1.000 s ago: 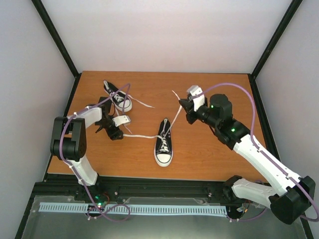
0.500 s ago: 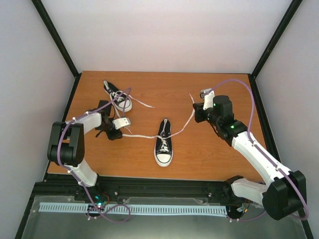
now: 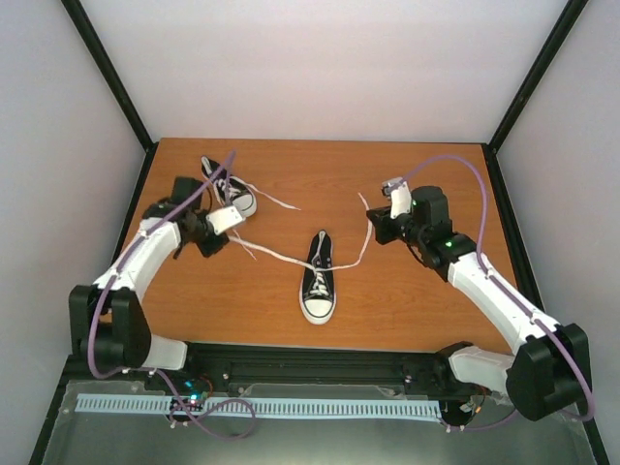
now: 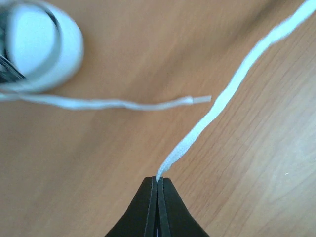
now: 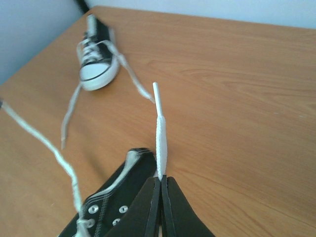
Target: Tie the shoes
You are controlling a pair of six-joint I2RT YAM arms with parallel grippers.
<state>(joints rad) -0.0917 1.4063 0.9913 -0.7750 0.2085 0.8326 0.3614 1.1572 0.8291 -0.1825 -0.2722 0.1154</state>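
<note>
One of the shoes (image 3: 318,278), black with a white toe cap, lies mid-table with its toe toward me. Its two white laces run out to either side. My left gripper (image 3: 215,240) is shut on the left lace (image 4: 232,84), pinched at the fingertips (image 4: 158,180). My right gripper (image 3: 372,225) is shut on the right lace (image 5: 161,133), whose tip sticks out past the jaws (image 5: 160,178), high up and well to the right of the shoe's heel (image 5: 116,195). The other shoe (image 3: 230,187) lies at the back left, untied, its toe cap (image 4: 42,44) and a loose lace end (image 4: 123,103) near my left gripper.
Loose laces of the back-left shoe trail across the wooden table (image 3: 417,300), one toward the middle (image 3: 276,201). Black frame posts and pale walls close in the table on three sides. A purple cable loops over each arm.
My left gripper has shut on the left lace and risen, drawing it out from the middle shoe. My right gripper, still holding its lace, shifted slightly right and nearer.
</note>
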